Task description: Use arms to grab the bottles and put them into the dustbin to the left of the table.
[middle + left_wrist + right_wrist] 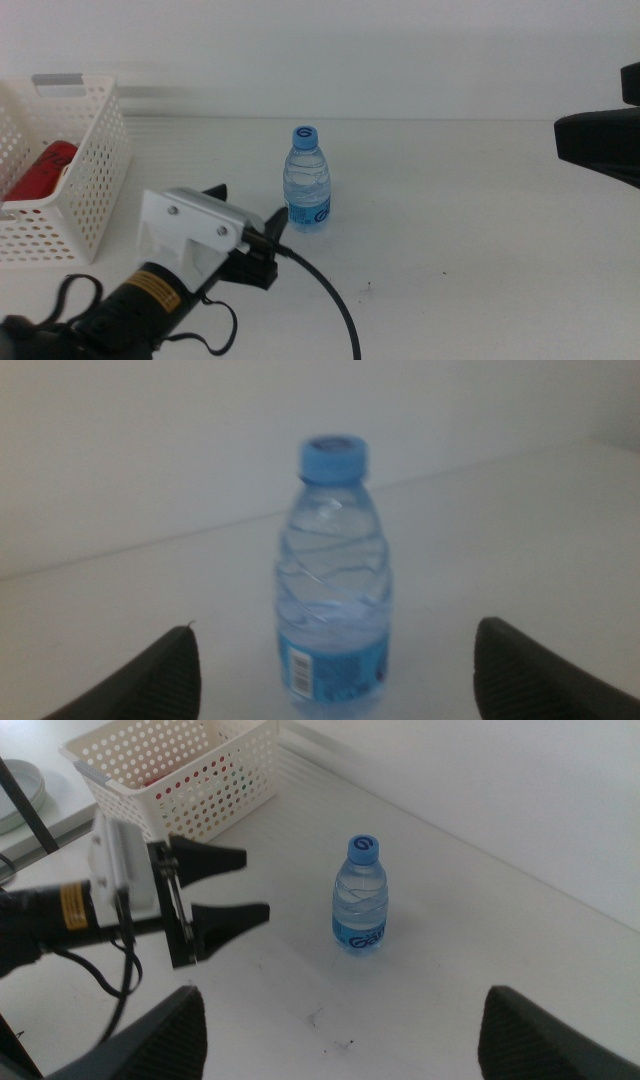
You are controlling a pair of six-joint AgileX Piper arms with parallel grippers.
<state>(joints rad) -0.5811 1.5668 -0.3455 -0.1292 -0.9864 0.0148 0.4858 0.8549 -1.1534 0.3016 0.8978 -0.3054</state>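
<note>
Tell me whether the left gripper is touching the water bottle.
Apart. In the right wrist view, bare table separates the open left gripper from the water bottle.

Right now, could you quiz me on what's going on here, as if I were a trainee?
1. True or false: the left gripper is already clamped on the water bottle.
2. What shows red through the wall of the dustbin? A) a can B) an apple C) a cloth
3. Fill in: the water bottle stands ___ on the table.

Key: 1 false, its jaws are open, short of the bottle. 2 A, it looks like a can. 3 upright. The right gripper waits, open, at the table's right side.
</note>
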